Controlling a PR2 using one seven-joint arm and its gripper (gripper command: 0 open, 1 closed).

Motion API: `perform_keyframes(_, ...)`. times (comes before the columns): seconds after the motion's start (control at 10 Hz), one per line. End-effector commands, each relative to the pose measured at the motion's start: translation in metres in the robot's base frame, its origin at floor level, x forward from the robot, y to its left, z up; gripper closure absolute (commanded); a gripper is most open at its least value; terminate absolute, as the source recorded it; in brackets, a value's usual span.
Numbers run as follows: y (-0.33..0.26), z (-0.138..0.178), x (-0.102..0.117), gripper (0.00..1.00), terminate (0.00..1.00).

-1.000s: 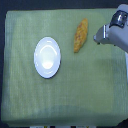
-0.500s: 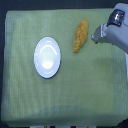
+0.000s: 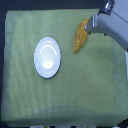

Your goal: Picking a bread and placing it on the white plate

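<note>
The bread (image 3: 78, 37) is a golden-brown elongated loaf lying tilted on the green cloth, toward the exterior view's upper right. The white plate (image 3: 47, 57) is oval and glossy with nothing on it. It lies left of centre, a short way to the lower left of the loaf. My gripper (image 3: 88, 26) reaches in from the upper right on a grey-white arm. Its tip is at the loaf's upper right side and overlaps its edge. The fingers blur into one pale block, so the jaw opening is not readable.
A green cloth (image 3: 90, 92) covers the whole table top. Dark floor shows beyond its left, top and right edges. The arm's body fills the upper right corner.
The gripper has slid toward the exterior view's left, from beside the bread to its right edge. Bread and plate have not moved.
</note>
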Motion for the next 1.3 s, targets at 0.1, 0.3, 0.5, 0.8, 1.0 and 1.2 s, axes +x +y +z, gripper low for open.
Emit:
perform_keyframes(0.1,0.056,-0.042,0.063,0.00,0.00)
perform_keyframes(0.3,0.070,-0.064,0.072,0.00,0.00)
perform_keyframes(0.5,0.085,-0.081,0.080,0.00,0.00)
perform_keyframes(0.8,0.090,-0.109,0.070,0.00,0.00)
perform_keyframes(1.0,0.086,-0.120,0.068,0.00,0.00)
perform_keyframes(1.2,0.077,-0.132,0.071,0.00,0.00)
